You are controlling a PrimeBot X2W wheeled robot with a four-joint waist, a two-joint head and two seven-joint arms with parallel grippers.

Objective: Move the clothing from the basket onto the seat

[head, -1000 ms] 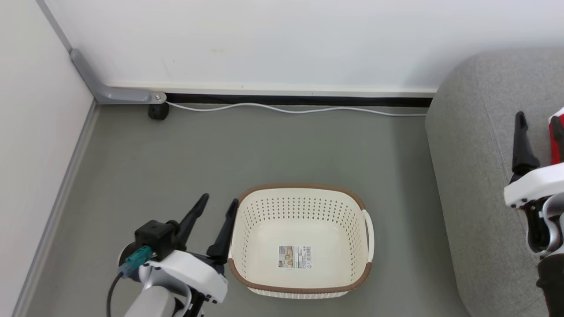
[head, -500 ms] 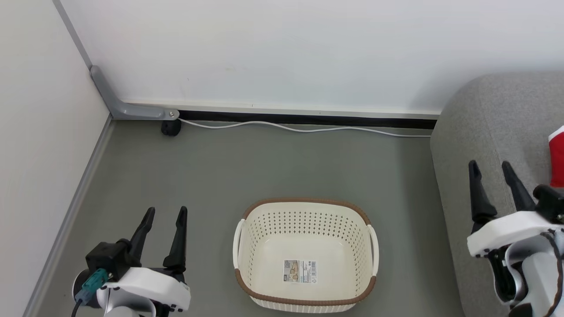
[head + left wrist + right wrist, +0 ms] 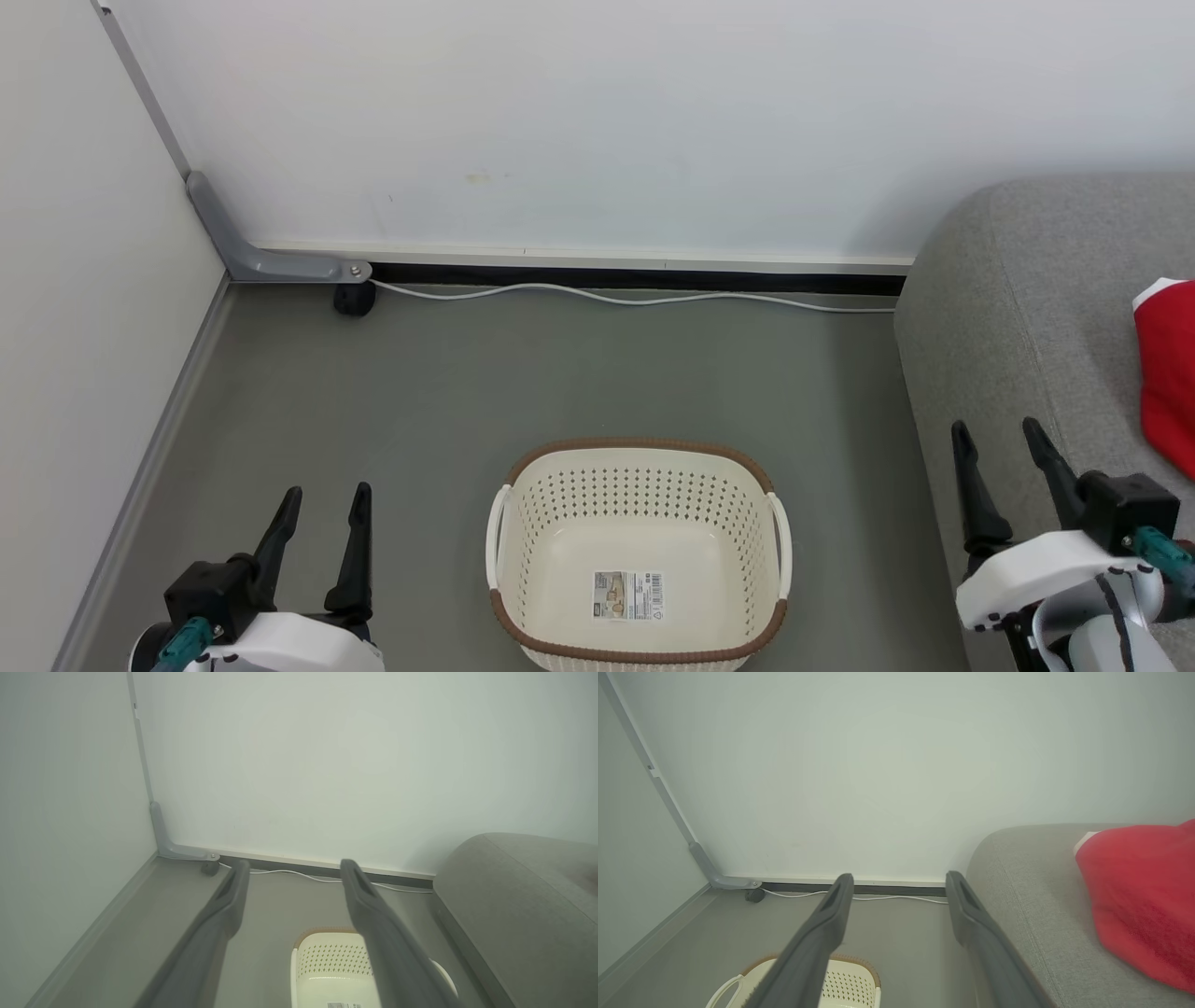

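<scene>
- The head view is lit brightly and evenly by soft, diffuse light; no glare is seen, and detail is kept sharp down to the holes of the basket point(image 3: 638, 485).
- A soft shadow is cast on the wall point(image 3: 597, 121) at the upper right of that frame, just left of the seat point(image 3: 1018, 308), and a fainter one on the floor point(image 3: 523, 373) along the seat's left edge.
- Both wrist views are rendered dimmer and flatter, with a greenish-grey cast.
- The fingers point(image 3: 219, 933) of the left gripper point(image 3: 295, 865) and the fingers point(image 3: 817, 938) of the right gripper point(image 3: 899, 877) are shown soft and out of focus at bottom centre.
- The clothing point(image 3: 1143, 896) at the right edge of the right wrist view is strongly saturated, its texture blurred.
</scene>
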